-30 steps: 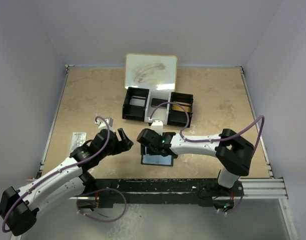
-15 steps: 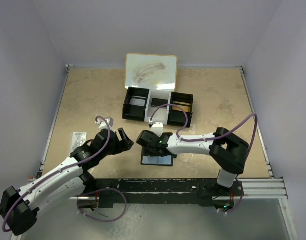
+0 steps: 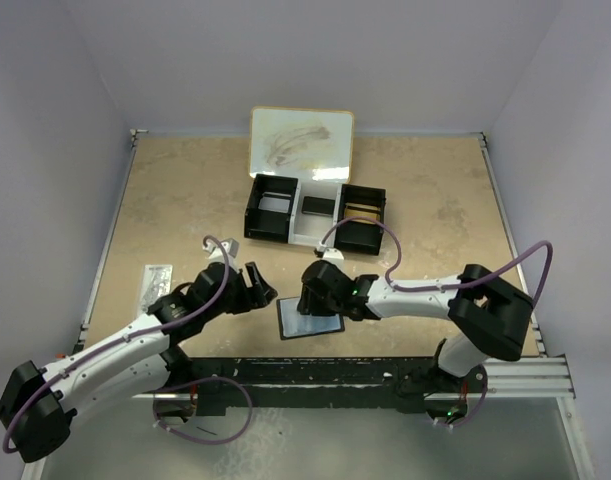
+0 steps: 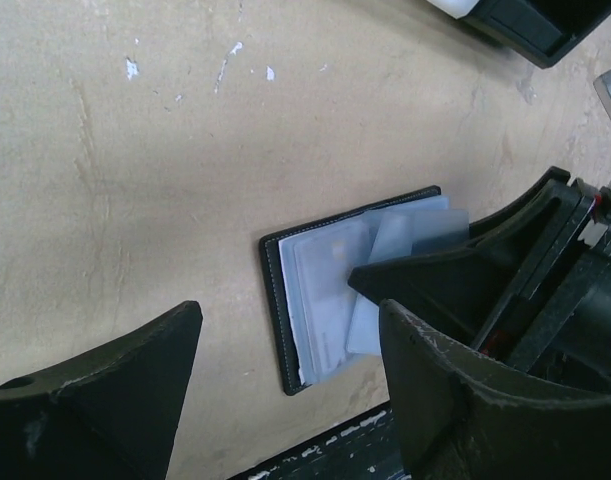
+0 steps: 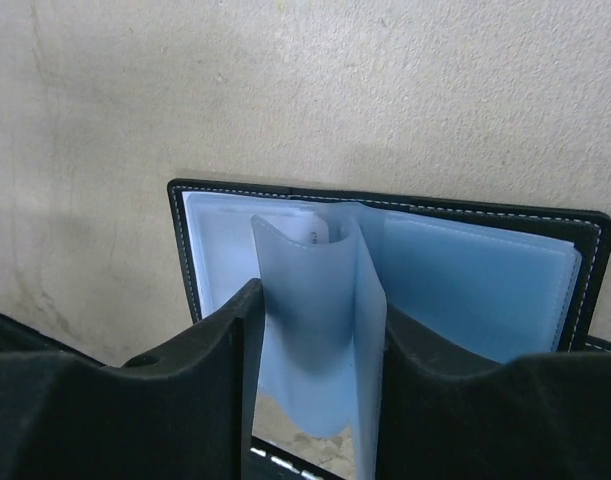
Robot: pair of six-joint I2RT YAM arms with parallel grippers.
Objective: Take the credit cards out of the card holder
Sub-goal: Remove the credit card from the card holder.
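Pale lilac walls close in a bench (image 3: 185,200) of tan, mottled, stone-like surface, scuffed with white flecks. At its near edge, between the two arms, the card holder (image 3: 313,322) lies opened flat. It is a black leather-like rectangle with pale stitching round its rim and a shiny grey-blue lining. Cloudy translucent plastic sleeves (image 5: 315,330) fan up from its spine, and a pale card (image 5: 290,224) with tiny print shows through one of them.

The right pincer (image 5: 318,300) is clenched on a curled loop of these sleeves, its matte black fingers (image 5: 210,350) pressing both sides so that the plastic bows upright. The left pincer (image 3: 260,287) hangs released just left of the holder, its wedge-shaped black fingers (image 4: 105,390) spread wide with nothing between them.

Farther back stands a boxy tray (image 3: 253,215) with black outer compartments and a white middle one. Behind it lies a smudged white board (image 3: 300,142) with rounded corners.
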